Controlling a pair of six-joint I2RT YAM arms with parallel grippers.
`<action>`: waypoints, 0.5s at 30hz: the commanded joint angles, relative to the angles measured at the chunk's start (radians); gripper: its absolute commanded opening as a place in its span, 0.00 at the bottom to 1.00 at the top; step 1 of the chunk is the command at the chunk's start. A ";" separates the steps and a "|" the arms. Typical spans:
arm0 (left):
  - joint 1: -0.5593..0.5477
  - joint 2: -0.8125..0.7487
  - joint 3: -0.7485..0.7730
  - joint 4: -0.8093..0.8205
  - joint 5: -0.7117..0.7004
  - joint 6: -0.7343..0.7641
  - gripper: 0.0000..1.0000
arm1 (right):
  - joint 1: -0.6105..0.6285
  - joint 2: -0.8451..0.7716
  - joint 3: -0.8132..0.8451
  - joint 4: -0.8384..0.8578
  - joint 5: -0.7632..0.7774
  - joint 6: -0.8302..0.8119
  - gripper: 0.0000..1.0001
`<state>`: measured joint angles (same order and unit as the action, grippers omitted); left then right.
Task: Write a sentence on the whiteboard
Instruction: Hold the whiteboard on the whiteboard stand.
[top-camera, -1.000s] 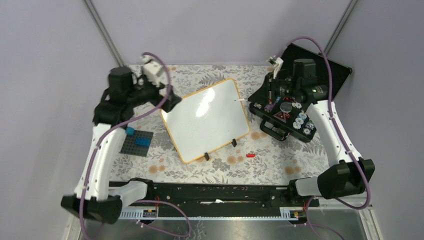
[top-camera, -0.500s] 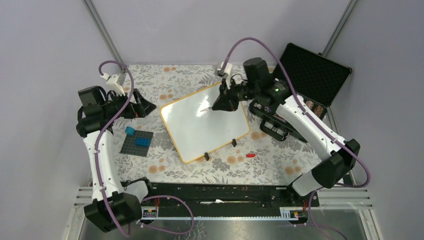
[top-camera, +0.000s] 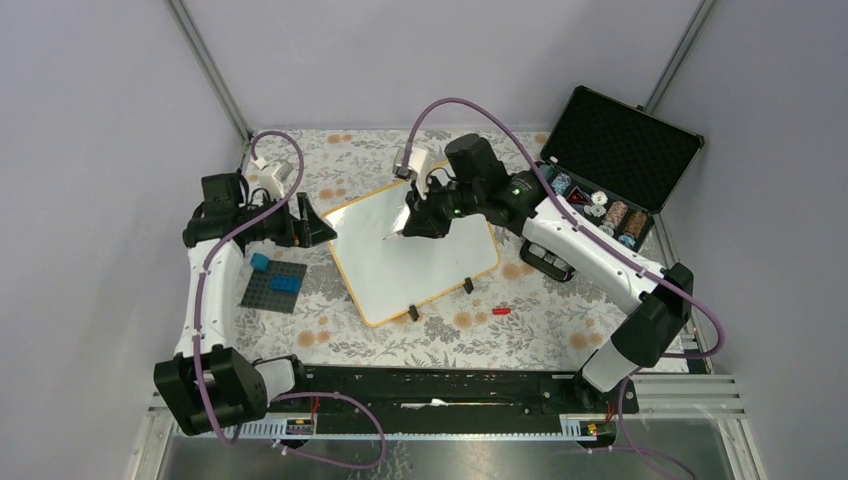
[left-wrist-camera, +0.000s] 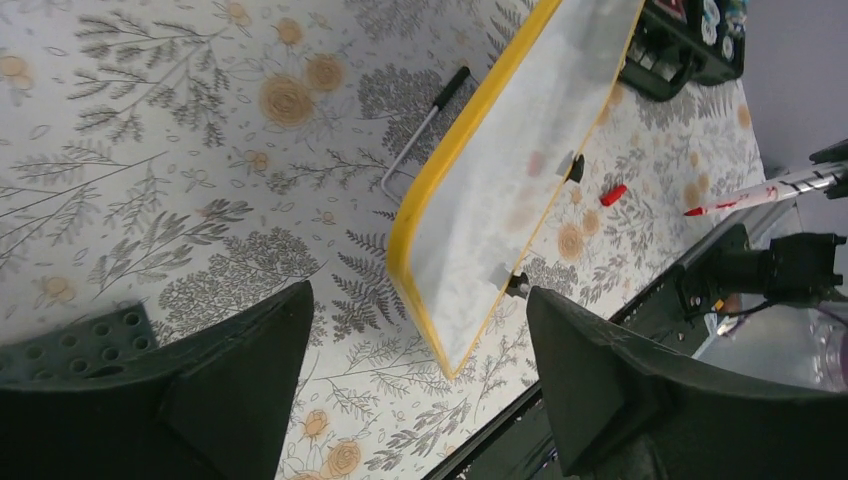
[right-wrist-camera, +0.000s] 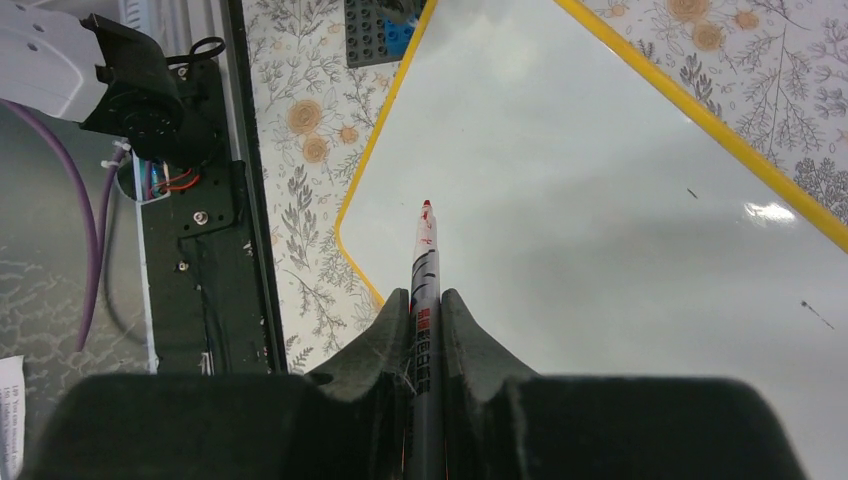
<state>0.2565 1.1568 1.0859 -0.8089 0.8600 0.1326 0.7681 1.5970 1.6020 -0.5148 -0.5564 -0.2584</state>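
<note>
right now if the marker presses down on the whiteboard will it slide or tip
Probably slides: the whiteboard sits loose on two small clip feet, with the open left gripper not holding it. Likely stiff under the marker; its face looks flat.

The floral-print tabletop (top-camera: 450, 335) carries the whiteboard (top-camera: 430, 268) at its middle. A dark baseplate (top-camera: 262, 292) with blue bricks (top-camera: 283, 283) lies left of it, a small red cap (top-camera: 501, 311) near its front-right corner, and an open black case (top-camera: 612, 148) far right.

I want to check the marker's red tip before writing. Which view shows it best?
Right wrist: the marker sticks out of the shut jaws, red tip sharp against the whiteboard. Left wrist shows it small at its right edge; the top view, a thin sliver.
</note>
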 joint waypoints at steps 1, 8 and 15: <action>-0.051 0.030 0.037 0.040 -0.007 0.038 0.81 | 0.040 0.025 0.065 0.026 0.051 -0.029 0.00; -0.098 0.040 0.018 0.070 0.020 0.037 0.63 | 0.101 0.051 0.108 0.015 0.130 -0.075 0.00; -0.134 0.067 0.034 0.095 0.021 0.034 0.47 | 0.144 0.105 0.175 0.006 0.159 -0.088 0.00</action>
<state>0.1307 1.2129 1.0859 -0.7719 0.8555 0.1574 0.8936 1.6817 1.7153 -0.5194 -0.4286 -0.3260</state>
